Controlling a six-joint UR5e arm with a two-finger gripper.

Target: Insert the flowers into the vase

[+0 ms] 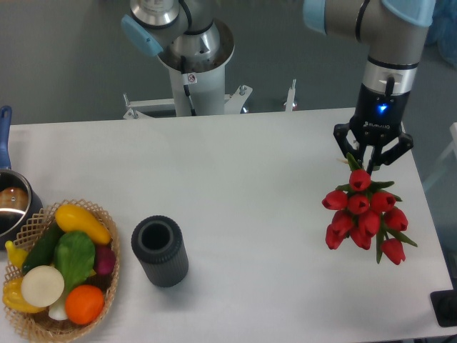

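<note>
Gripper (370, 158) label unreadable; flowers (365, 214)

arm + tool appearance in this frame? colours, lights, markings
Silver-grey arm with light blue joint caps. The wrist section is silver above a black cylinder carrying a lit blue light and small white lettering, unreadable here. The tool is black with two fingers on angular linkages. The base column is pale grey with a small sticker and a black cable.
</note>
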